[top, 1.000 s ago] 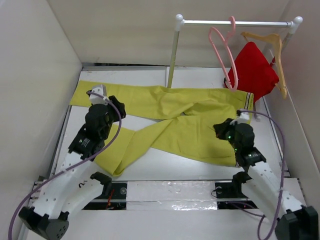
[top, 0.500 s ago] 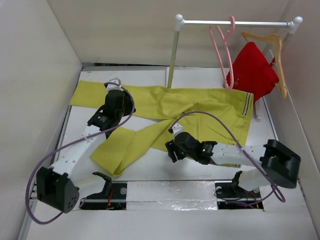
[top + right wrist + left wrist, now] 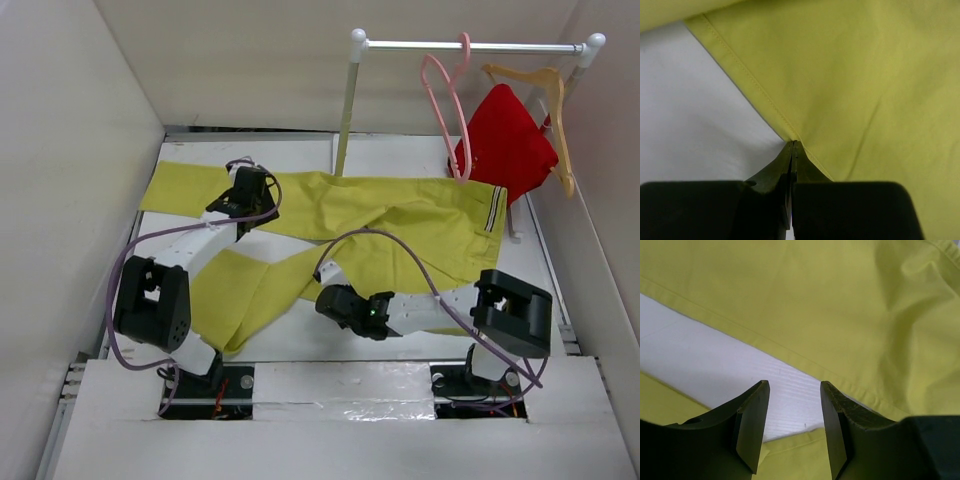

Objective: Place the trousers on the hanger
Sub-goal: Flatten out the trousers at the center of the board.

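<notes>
The yellow-green trousers (image 3: 400, 230) lie flat on the white table, legs pointing left and the striped waistband (image 3: 495, 208) at the right. The pink hanger (image 3: 445, 100) hangs on the rail at the back right, far from both grippers. My left gripper (image 3: 255, 188) is open and empty, low over the gap between the two legs; in the left wrist view (image 3: 792, 407) bare table shows between its fingers, with cloth (image 3: 840, 300) beyond. My right gripper (image 3: 325, 300) is shut, its tips (image 3: 792, 144) touching the stitched near edge of the lower leg (image 3: 865, 75). The cloth's edge is pinched between the jaws.
A light wooden hanger (image 3: 545, 90) carrying a red garment (image 3: 505, 140) hangs on the same rail (image 3: 470, 45), right of the pink hanger. The rail's post (image 3: 345, 110) stands behind the trousers. White walls close in the left, back and right.
The left arm has come down and slightly right, over the upper leg. The right arm has swung left and nearer, from the waist area to the lower leg's near edge.
</notes>
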Tool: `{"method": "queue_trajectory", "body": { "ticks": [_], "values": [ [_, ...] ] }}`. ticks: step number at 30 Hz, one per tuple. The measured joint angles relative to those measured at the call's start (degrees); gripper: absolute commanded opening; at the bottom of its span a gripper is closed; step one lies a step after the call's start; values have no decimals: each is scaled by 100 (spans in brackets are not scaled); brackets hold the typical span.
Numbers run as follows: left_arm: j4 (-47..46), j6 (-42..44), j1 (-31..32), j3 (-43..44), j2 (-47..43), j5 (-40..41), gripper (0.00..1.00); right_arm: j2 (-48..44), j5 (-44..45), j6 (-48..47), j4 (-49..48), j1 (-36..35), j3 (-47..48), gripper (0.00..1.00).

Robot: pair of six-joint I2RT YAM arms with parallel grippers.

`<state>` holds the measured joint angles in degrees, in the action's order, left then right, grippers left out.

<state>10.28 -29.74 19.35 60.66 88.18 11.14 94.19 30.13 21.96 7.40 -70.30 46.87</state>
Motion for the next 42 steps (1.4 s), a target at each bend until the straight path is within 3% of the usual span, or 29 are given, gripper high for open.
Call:
{"method": "queue_trajectory", "body": {
  "ticks": [8,10,12,13,14,16,18,19,20,21,22,24,27,31,34,42],
  "values": [
    [-177,-9,-321,393,483,-39,42,-1274,-413,472,450,-828,-894,0],
    [-155,-11,-413,393,520,-37,35,-1539,-566,643,472,-861,-1029,4],
    [-144,-11,-466,393,498,-46,26,-1751,-645,824,479,-863,-1150,30],
    [-142,-13,-468,393,459,-70,20,-1853,-654,907,516,-866,-1200,57],
    [-129,-13,-442,393,404,-79,16,-1937,-640,977,577,-870,-1224,66],
    [-72,50,-289,391,195,0,5,-2085,-566,988,713,-881,-1220,76],
    [37,118,61,385,-127,131,0,-2260,-507,909,769,-859,-1176,73],
    [105,144,269,382,-304,199,0,-2352,-511,822,767,-807,-1143,45],
    [153,168,531,354,-503,317,0,-2439,-518,723,763,-748,-1099,28],
    [197,181,713,313,-671,402,0,-2529,-533,634,713,-647,-1062,4],
    [299,188,979,225,-922,494,0,-2625,-568,540,629,-544,-1032,0],
    [411,170,1235,-83,-1368,562,0,-2815,-737,402,365,-282,-1029,0],
    [741,111,1038,-608,-1976,479,0,-2929,-1158,188,-387,114,-1016,0],
    [1338,22,728,-951,-2385,356,16,-2776,-1421,-31,-804,254,-885,0],
    [1578,-166,767,-1029,-2332,321,25,-2889,-1576,-199,-861,358,-881,1],
    [1770,-487,977,-1443,-1025,0,24,-4325,-1921,-337,-1005,1384,-1351,6]
  ]
}}
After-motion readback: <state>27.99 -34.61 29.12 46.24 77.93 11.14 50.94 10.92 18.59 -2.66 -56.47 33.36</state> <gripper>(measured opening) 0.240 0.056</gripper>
